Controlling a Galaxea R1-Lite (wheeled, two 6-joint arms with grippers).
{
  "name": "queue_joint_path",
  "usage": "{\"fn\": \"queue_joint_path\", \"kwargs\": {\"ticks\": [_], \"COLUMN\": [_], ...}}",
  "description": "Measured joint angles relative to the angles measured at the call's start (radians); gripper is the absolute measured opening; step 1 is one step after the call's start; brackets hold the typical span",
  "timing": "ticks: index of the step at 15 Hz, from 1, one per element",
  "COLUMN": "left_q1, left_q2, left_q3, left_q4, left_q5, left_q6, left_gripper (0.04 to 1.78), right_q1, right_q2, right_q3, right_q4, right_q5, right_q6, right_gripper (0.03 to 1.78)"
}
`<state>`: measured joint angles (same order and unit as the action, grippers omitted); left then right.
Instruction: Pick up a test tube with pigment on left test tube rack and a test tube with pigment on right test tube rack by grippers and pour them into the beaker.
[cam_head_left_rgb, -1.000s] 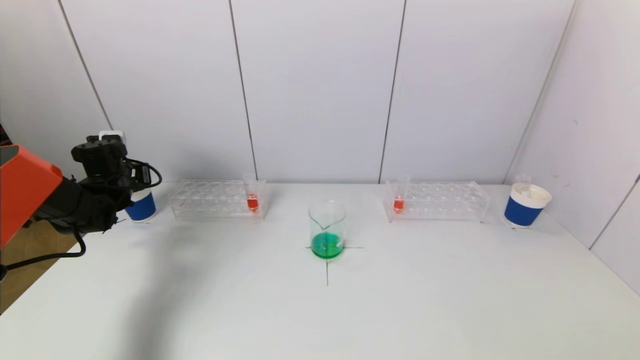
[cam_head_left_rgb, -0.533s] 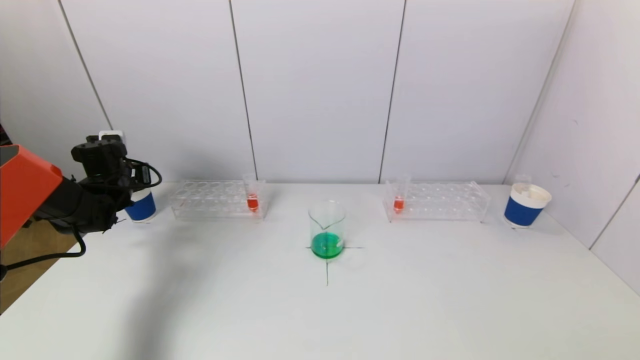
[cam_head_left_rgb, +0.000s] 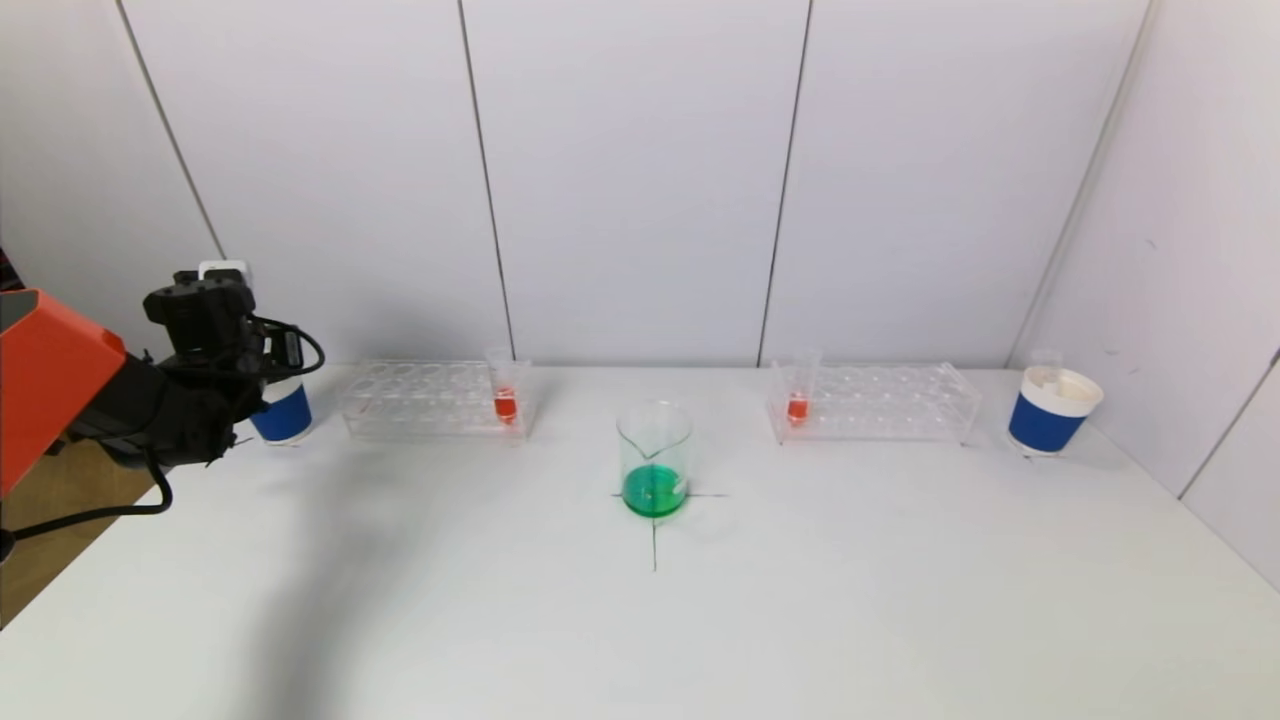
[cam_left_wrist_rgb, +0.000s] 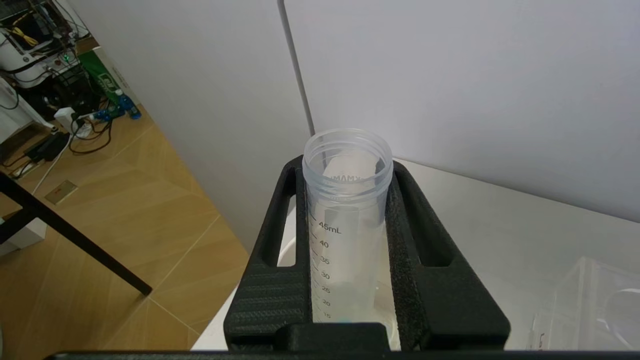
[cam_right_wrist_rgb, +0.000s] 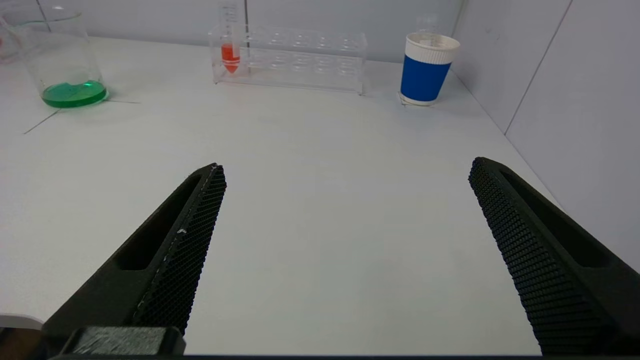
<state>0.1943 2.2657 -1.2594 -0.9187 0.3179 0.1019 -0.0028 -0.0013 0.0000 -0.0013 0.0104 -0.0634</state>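
Note:
My left gripper (cam_left_wrist_rgb: 347, 167) is shut on a clear, empty graduated test tube (cam_left_wrist_rgb: 345, 235) and holds it upright over the left blue paper cup (cam_head_left_rgb: 282, 413) at the table's far left. The left rack (cam_head_left_rgb: 420, 402) holds a tube with red pigment (cam_head_left_rgb: 505, 397). The right rack (cam_head_left_rgb: 885, 402) holds another red-pigment tube (cam_head_left_rgb: 797, 400). The glass beaker (cam_head_left_rgb: 655, 460), with green liquid in it, stands at the table's middle on a marked cross. My right gripper (cam_right_wrist_rgb: 347, 165) is open and empty, high over the near right of the table, out of the head view.
A second blue paper cup (cam_head_left_rgb: 1052, 410) stands at the far right, close to the side wall. The right wrist view shows the beaker (cam_right_wrist_rgb: 65, 65), the right rack (cam_right_wrist_rgb: 300, 60) and that cup (cam_right_wrist_rgb: 425, 70). The table's left edge drops to the floor (cam_left_wrist_rgb: 100, 225).

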Motion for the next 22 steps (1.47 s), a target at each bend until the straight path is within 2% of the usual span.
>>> {"fn": "queue_joint_path", "kwargs": {"ticks": [2, 8, 11, 17, 22], "left_q1": [0.000, -0.001, -0.003, -0.018, -0.093], "left_q2": [0.000, -0.001, -0.002, -0.053, -0.232], "left_q3": [0.001, 0.009, 0.010, 0.020, 0.107], "left_q4": [0.000, -0.001, -0.016, -0.010, 0.025], "left_q5": [-0.001, 0.001, 0.000, -0.015, -0.043], "left_q6": [0.000, -0.001, 0.000, 0.001, 0.001], "left_gripper": [0.60, 1.46, 1.72, 1.76, 1.76], "right_q1": [0.000, 0.000, -0.001, 0.000, 0.000], "right_q2": [0.000, 0.000, 0.000, 0.000, 0.000], "right_q3": [0.000, 0.000, 0.000, 0.000, 0.000], "right_q4": [0.000, 0.000, 0.000, 0.000, 0.000], "right_q5": [0.000, 0.000, 0.000, 0.000, 0.000], "right_q6": [0.000, 0.000, 0.000, 0.000, 0.000], "right_gripper": [1.77, 1.77, 1.77, 1.77, 1.77]}}
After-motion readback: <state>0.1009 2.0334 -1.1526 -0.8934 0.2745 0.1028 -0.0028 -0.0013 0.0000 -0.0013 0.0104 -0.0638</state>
